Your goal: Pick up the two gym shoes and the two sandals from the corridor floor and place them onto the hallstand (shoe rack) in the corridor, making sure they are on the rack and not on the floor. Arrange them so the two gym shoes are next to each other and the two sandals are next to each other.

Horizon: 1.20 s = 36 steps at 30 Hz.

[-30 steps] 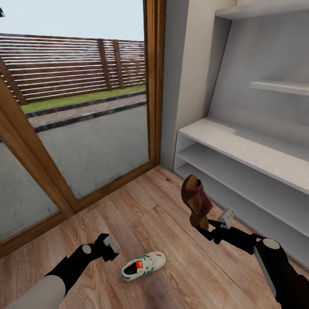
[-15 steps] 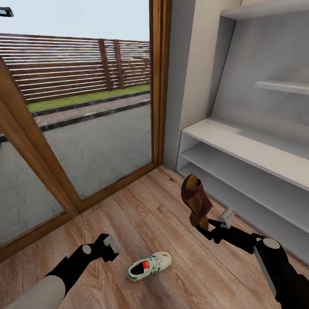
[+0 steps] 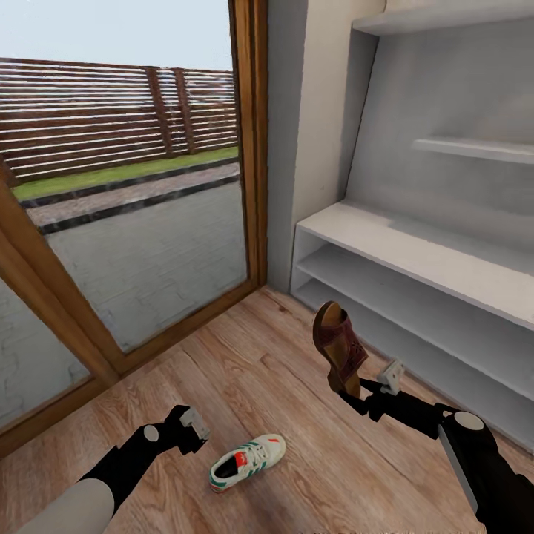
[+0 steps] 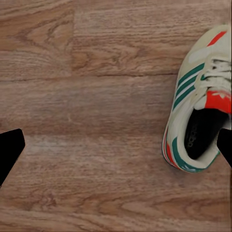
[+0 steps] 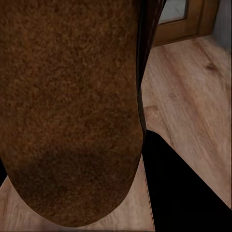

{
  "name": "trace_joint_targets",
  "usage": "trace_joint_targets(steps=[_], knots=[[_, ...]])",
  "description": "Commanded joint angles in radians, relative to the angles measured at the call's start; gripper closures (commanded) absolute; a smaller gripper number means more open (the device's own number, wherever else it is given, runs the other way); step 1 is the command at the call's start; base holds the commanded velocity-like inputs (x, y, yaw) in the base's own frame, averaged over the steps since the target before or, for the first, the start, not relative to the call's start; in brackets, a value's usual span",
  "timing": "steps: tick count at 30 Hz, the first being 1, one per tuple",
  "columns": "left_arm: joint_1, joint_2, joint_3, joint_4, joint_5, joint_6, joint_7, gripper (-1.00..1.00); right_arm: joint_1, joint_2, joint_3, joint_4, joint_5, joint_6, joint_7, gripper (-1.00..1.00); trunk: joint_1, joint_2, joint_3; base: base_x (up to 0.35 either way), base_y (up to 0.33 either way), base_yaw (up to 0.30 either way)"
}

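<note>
Stood at left: glass door (image 3: 148,252) in a brown wooden frame (image 3: 248,141). Showed through the pane: grey paving (image 3: 141,256), grass strip (image 3: 119,174), slatted wooden fence (image 3: 111,115), pale sky (image 3: 111,30).

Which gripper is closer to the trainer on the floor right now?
Left. The left gripper hovers open just beside the trainer, which lies on the floor. The right gripper is farther off toward the shoe rack, holding a sandal upright.
</note>
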Motion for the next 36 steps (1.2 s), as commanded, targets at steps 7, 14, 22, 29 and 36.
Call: trace_joint_targets(steps=[7,14,22,29,36], knots=[[0.001,-0.003,-0.002,-0.001,-0.010,-0.001,-0.002,-1.00,-0.001,0.001,-0.001,-0.001,0.003,0.009,0.004,1.00,0.000,0.000,-0.001,0.000,0.000,-0.296],[0.005,0.000,-0.004,0.010,-0.010,-0.003,-0.004,-1.00,-0.001,0.001,-0.001,-0.001,0.003,0.009,0.004,1.00,0.000,0.000,-0.001,0.000,0.000,-0.246],[0.020,-0.002,-0.006,0.013,-0.010,-0.010,-0.004,-1.00,-0.001,0.001,-0.001,-0.001,0.003,0.009,0.004,1.00,0.000,0.000,-0.001,0.000,0.000,-0.046],[0.043,-0.003,-0.007,0.012,-0.011,-0.011,-0.003,-1.00,-0.001,0.001,-0.001,-0.001,0.003,0.011,0.004,1.00,0.015,-0.028,-0.016,0.000,0.000,-0.003],[0.043,-0.005,-0.008,-0.002,-0.018,-0.010,0.005,-1.00,-0.001,0.001,-0.002,-0.001,0.003,0.012,0.004,1.00,0.042,-0.077,-0.048,0.000,0.000,0.000]])
